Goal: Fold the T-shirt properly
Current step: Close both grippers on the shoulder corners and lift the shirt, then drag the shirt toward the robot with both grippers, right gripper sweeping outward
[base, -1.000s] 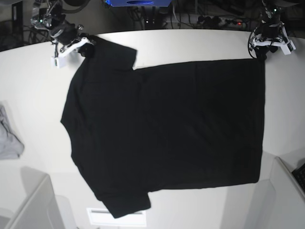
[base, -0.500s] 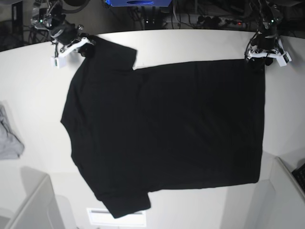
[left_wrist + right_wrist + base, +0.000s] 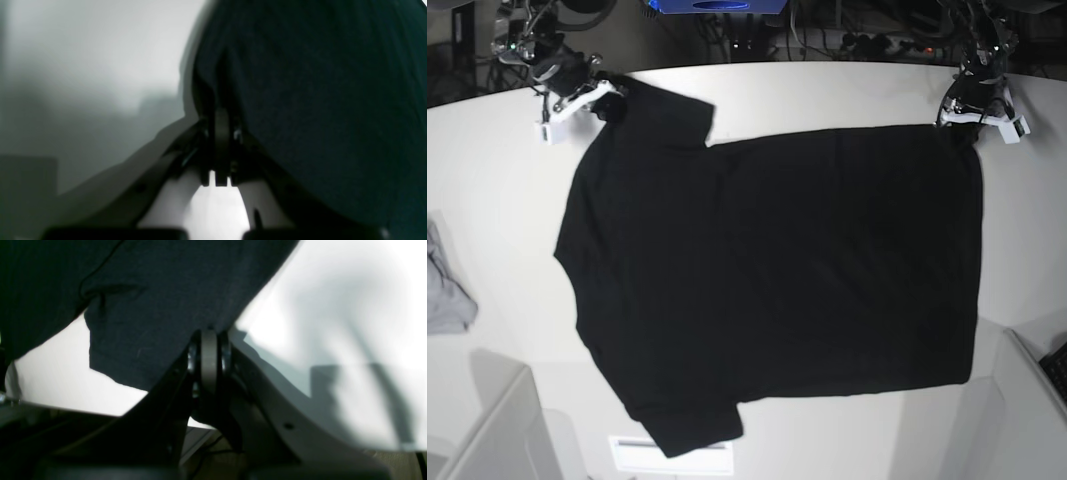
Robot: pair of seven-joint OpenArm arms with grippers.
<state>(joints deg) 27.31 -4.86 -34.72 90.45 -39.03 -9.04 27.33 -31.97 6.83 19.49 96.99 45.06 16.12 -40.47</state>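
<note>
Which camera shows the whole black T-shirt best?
The base view: the T-shirt lies spread flat on the table, both sleeves visible. The wrist views show only pinched bits of it: a sleeve edge in one, a hem corner in the other.

Large black fabric T-shirt [image 3: 767, 280] covers mid white table [image 3: 497, 170]. Bare tabletop on both flanks; crumpled light grey cloth [image 3: 445, 290] at one edge.

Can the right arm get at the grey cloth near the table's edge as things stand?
Probably not right away. The right gripper is shut on the T-shirt at its sleeve corner, so it would have to let go first. The grey cloth lies apart on bare table, with nothing between.
</note>
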